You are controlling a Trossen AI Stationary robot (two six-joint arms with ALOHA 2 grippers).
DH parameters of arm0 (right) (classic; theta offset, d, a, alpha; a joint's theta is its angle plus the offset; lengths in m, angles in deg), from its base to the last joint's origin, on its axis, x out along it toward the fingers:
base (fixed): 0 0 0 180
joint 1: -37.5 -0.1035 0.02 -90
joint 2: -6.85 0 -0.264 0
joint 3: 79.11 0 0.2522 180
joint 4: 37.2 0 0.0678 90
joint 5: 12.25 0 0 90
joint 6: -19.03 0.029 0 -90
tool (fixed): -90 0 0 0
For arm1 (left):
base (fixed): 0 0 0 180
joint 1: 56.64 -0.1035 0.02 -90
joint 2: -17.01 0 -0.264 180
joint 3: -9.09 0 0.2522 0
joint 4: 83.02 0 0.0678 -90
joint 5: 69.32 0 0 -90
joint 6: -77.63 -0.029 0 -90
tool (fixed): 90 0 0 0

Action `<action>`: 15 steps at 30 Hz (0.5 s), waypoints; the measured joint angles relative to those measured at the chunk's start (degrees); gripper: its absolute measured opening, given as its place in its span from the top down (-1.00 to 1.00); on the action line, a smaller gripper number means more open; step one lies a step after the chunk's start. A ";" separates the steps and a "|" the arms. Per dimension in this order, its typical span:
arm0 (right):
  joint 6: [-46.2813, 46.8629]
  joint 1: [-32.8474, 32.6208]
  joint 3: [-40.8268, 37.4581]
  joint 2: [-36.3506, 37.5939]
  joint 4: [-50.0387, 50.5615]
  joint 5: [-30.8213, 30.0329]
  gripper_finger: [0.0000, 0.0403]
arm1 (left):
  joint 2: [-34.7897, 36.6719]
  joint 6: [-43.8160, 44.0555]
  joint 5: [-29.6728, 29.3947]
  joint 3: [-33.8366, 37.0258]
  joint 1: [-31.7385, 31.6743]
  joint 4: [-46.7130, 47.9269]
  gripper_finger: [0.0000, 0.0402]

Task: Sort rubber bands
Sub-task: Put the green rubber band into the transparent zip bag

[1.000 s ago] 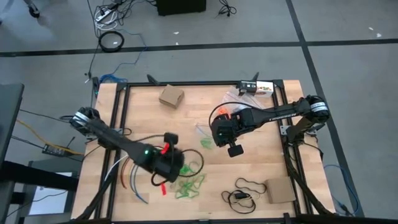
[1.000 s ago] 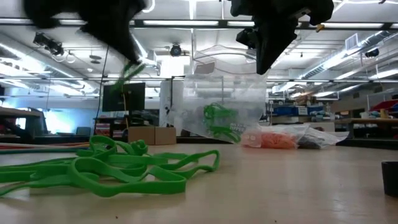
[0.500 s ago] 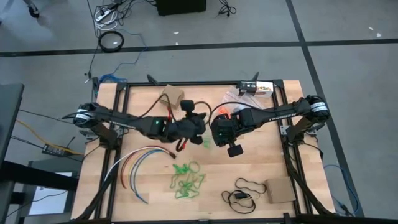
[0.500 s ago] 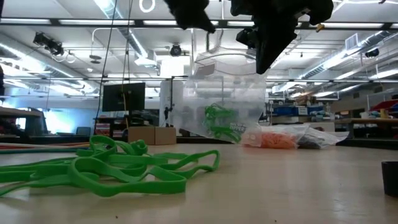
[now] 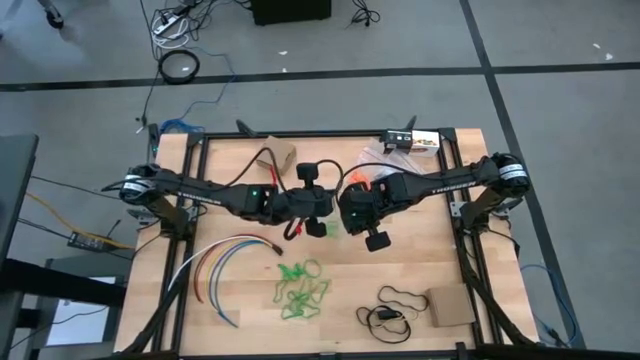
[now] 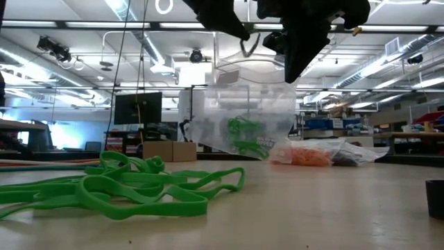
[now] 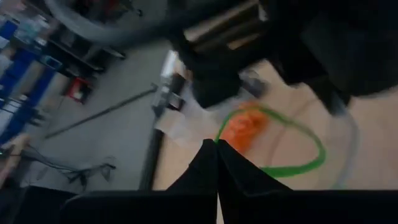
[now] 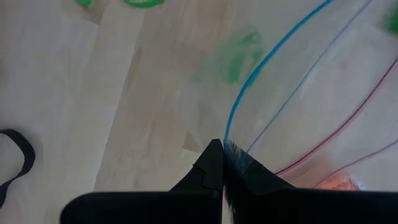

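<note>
From above, the left claw (image 5: 318,222) and right claw (image 5: 352,212) meet at mid-bench (image 5: 430,260) over a clear bag (image 5: 330,215). A heap of green rubber bands (image 5: 300,290) lies nearer the front edge, beside coloured cables (image 5: 215,262).

At bench level, the bag (image 6: 239,125) hangs upright with green bands (image 6: 243,137) inside; loose green bands (image 6: 118,187) sprawl in the foreground, and orange bands (image 6: 305,156) lie bagged behind.

Left wrist: its fingers (image 7: 214,165) are pressed together on a green band (image 7: 292,155), near an orange heap (image 7: 245,127).

Right wrist: its fingers (image 8: 217,168) are clamped on the bag's blue-edged rim (image 8: 261,68).
</note>
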 joint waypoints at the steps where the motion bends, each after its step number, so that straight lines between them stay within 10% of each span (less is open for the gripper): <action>1: 0.00 0.06 0.00 0.00 0.02 -0.02 1.00 | 0.00 0.86 0.60 0.00 0.00 1.32 1.00; 8: 0.20 0.07 -0.02 0.00 -0.07 -0.02 1.00 | -3.32 6.01 7.81 -0.03 0.53 8.98 0.84; 15: 0.61 0.07 0.00 0.00 -0.01 0.00 1.00 | -3.10 7.48 5.16 -0.02 2.66 9.54 0.25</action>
